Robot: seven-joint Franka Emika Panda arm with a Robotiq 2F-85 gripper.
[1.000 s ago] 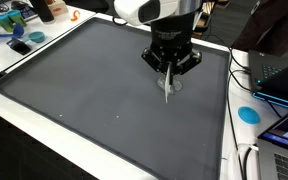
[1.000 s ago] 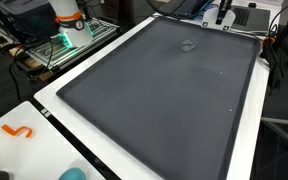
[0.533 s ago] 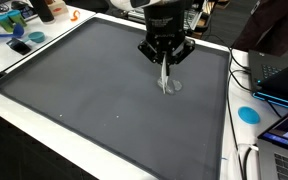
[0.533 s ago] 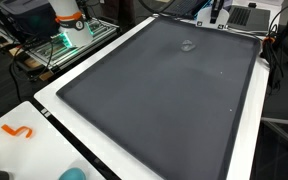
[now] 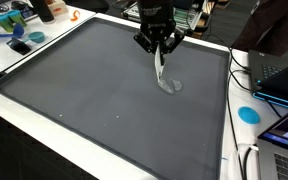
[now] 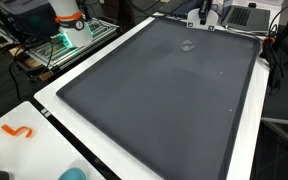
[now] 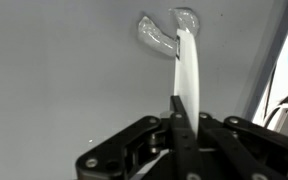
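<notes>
Now the hand (image 5: 158,47) is clamped on a broad, flat white scraper (tip by a clear plastic piece (image 5: 171,85)) over the worktop (image 5: 74,80).

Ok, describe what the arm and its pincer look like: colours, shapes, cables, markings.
The pincer is matt black: a broad body that narrows into two angular fingers, built from jointed bars with round pivots, as the wrist view shows. Above it, the wrist is a dark, rounded block. No cables can be made out on either, but there is white lettering on the pincer's body.
</notes>
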